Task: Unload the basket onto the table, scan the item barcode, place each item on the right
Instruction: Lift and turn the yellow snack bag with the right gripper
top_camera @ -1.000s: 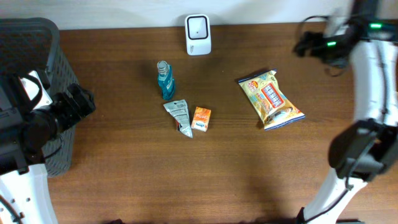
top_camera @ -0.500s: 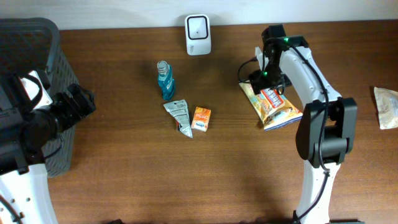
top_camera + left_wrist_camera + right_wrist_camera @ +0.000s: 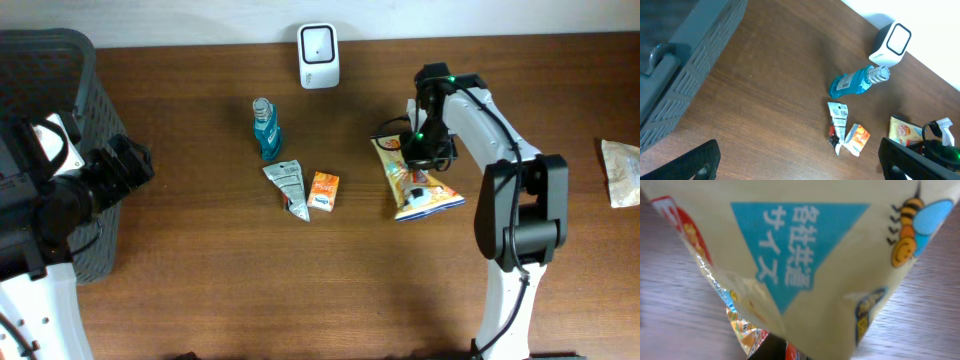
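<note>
The item is a yellow snack bag (image 3: 424, 188) lying right of the table's middle. My right gripper (image 3: 424, 141) sits on its upper end and is shut on it. In the right wrist view the bag (image 3: 815, 255) fills the frame and hides the fingers. The white barcode scanner (image 3: 318, 55) stands at the back edge, its face also showing in the left wrist view (image 3: 892, 44). My left gripper (image 3: 800, 167) hangs open over bare wood at the far left, holding nothing.
A blue bottle (image 3: 265, 128), a silver sachet (image 3: 288, 187) and a small orange box (image 3: 324, 191) lie near the middle. A dark basket (image 3: 60, 60) stands at the far left. Another pale bag (image 3: 620, 170) lies at the right edge.
My right arm swung in from the far right, came down onto the snack bag and closed on it. The bag has shifted left and turned. The left arm has not moved.
</note>
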Tool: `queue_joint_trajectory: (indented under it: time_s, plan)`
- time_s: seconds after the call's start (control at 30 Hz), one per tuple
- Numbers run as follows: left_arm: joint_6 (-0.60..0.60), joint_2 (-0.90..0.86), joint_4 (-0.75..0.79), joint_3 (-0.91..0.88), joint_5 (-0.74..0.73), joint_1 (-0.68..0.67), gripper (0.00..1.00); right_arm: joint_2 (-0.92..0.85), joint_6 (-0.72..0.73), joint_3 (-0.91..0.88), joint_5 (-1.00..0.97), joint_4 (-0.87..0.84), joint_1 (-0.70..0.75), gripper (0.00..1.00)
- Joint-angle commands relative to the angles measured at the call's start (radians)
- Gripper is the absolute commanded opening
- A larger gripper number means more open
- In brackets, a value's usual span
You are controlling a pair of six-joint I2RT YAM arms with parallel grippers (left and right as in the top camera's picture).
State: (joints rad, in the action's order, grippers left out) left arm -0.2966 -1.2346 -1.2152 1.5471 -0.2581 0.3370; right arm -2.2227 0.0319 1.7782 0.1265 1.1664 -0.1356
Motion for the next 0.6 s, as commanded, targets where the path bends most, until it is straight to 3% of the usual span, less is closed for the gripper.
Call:
queue_joint_trajectory:
  time_s: [0.0,0.07,0.1,0.23,0.3,0.4,0.47,0.57]
  plan:
    - [-0.01,0.0,-0.002,-0.002,-0.008,0.005,0.99,-0.005,0.082,0.103,0.055,0.066,-0.028,0.49]
    - [-0.01,0.0,-0.001,-0.002,-0.008,0.005,0.99,-0.005,0.082,0.162,0.054,0.115,-0.028,0.71]
    - [-0.01,0.0,-0.001,-0.002,-0.008,0.005,0.99,-0.005,0.082,0.196,0.054,0.143,-0.028,0.76]
    - [-0.01,0.0,-0.001,-0.002,-0.008,0.005,0.99,-0.005,0.081,0.307,0.054,0.249,-0.03,0.8]
    - [-0.01,0.0,-0.001,-0.002,-0.008,0.005,0.99,-0.005,0.077,0.309,0.053,0.278,-0.031,0.67]
    - [-0.01,0.0,-0.001,-0.002,-0.008,0.005,0.99,-0.007,0.078,0.277,0.018,0.319,-0.031,0.24]
    - [-0.01,0.0,-0.001,-0.002,-0.008,0.005,0.99,-0.007,0.078,0.238,0.016,0.312,-0.031,0.11]
    - [-0.01,0.0,-0.001,-0.002,-0.008,0.005,0.99,-0.008,0.078,0.167,0.016,0.267,-0.031,0.08]
